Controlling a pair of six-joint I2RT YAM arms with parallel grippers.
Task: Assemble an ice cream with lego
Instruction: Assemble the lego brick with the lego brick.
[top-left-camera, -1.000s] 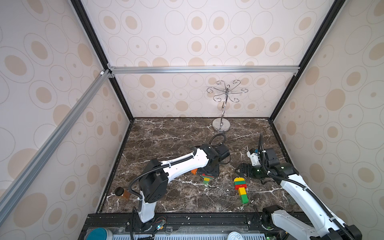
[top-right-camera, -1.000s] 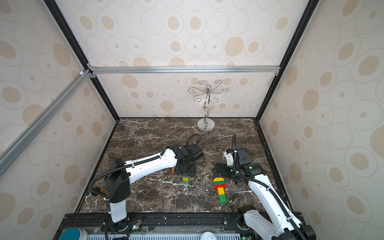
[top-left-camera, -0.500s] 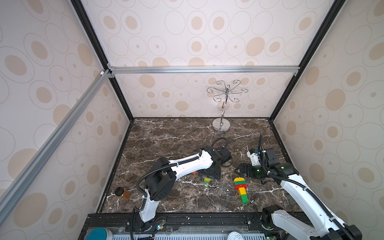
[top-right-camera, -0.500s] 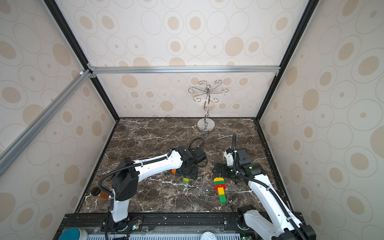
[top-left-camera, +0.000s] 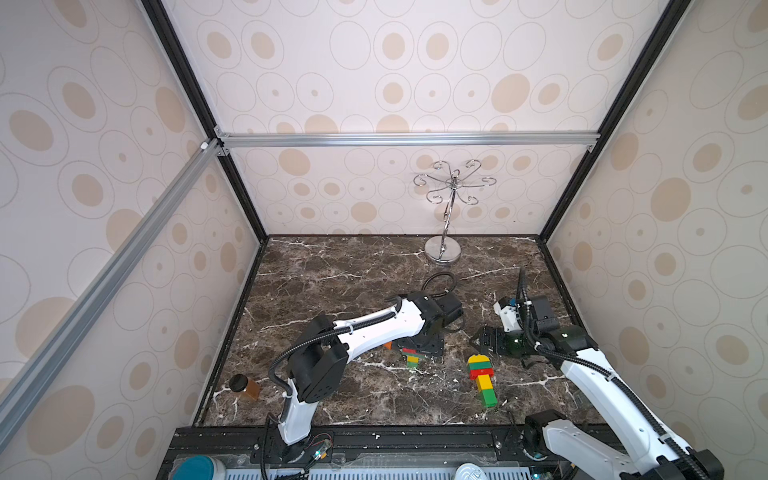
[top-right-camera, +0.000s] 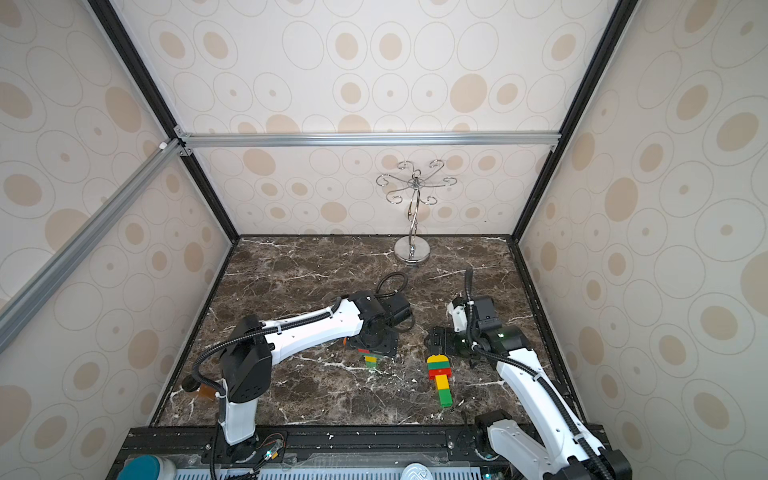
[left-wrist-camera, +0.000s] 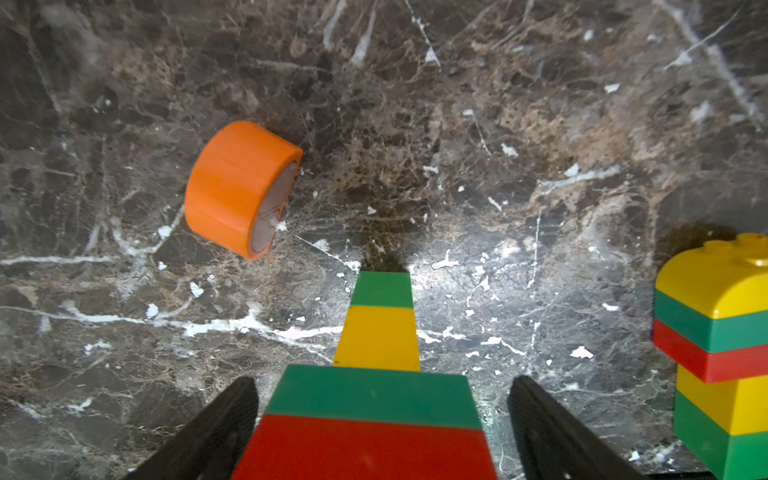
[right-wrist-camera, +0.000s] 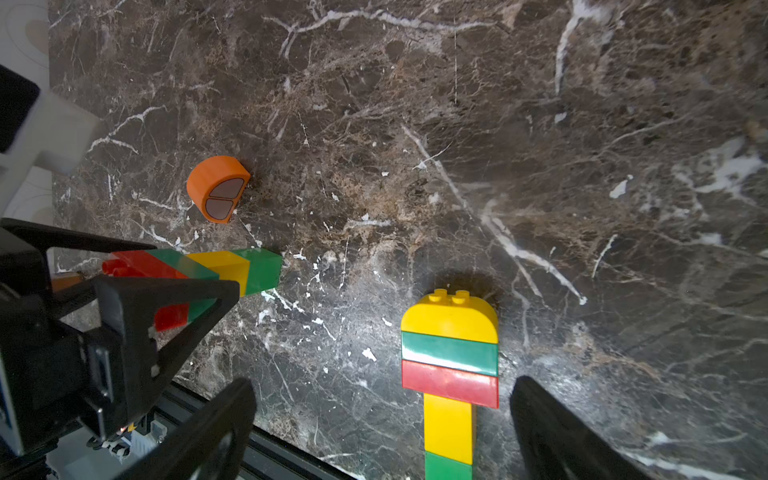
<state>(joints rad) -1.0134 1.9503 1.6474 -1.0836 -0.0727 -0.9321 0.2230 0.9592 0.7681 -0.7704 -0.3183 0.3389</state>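
Left gripper (left-wrist-camera: 382, 379) spread, a gap either side of the short red-green-yellow-green stack (left-wrist-camera: 376, 336) standing upright between its fingers on the marble table (left-wrist-camera: 498, 124); orange domed piece (left-wrist-camera: 237, 187) just beyond, apart. Right gripper (right-wrist-camera: 382, 381) equally wide, gripping nothing — taller yellow-domed stack (right-wrist-camera: 449, 353) flat between and ahead of its fingers. Short stack mostly hidden under the left gripper in both top views — gaps plain only from the wrist.
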